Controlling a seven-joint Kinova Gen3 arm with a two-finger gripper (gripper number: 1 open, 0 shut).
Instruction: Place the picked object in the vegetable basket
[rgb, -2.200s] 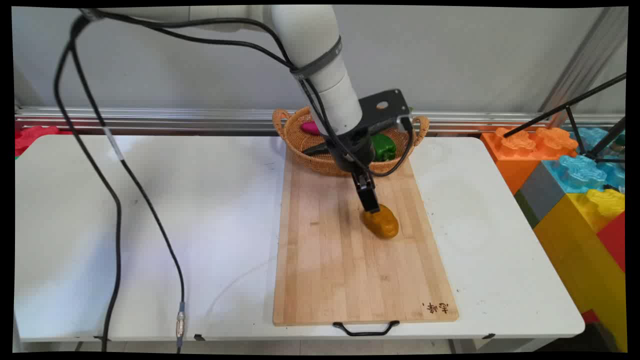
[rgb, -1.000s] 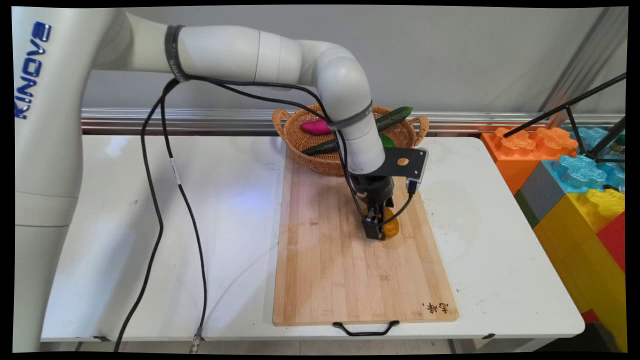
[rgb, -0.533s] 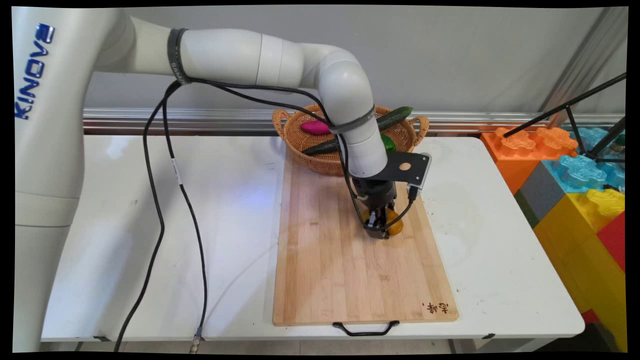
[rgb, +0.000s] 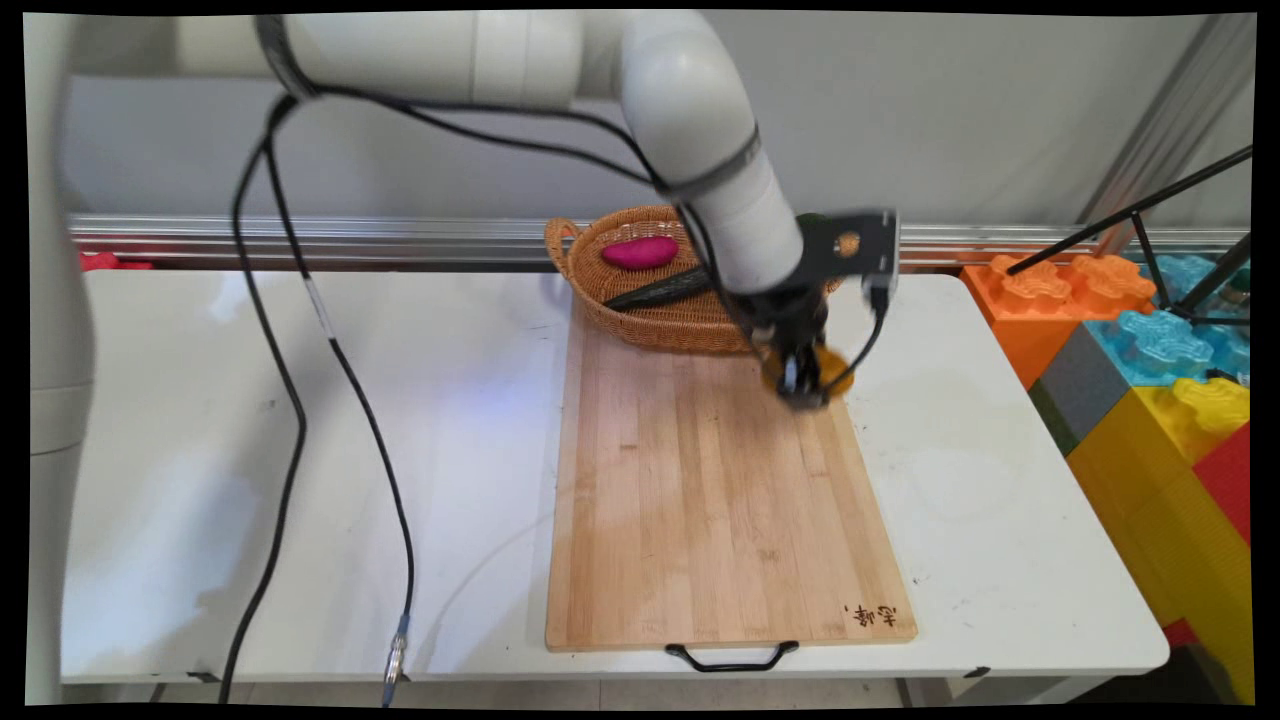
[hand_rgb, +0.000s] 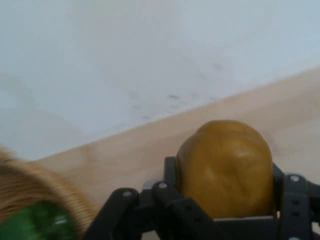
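Arm (rgb: 560, 50): glossy white tubular links, rounded elbow joint, dark grey bands round links. Black cables (rgb: 300, 330) loop off arm, clipped under bands, one ends in metal connector low left. Black flat bracket (rgb: 850, 245) at wrist, round hole in it, short black cable plugged at its end. Claw (rgb: 800, 385): black, matte linkage bars, small silver screws (hand_rgb: 160, 185) at pivots, two fingers (hand_rgb: 295, 200).
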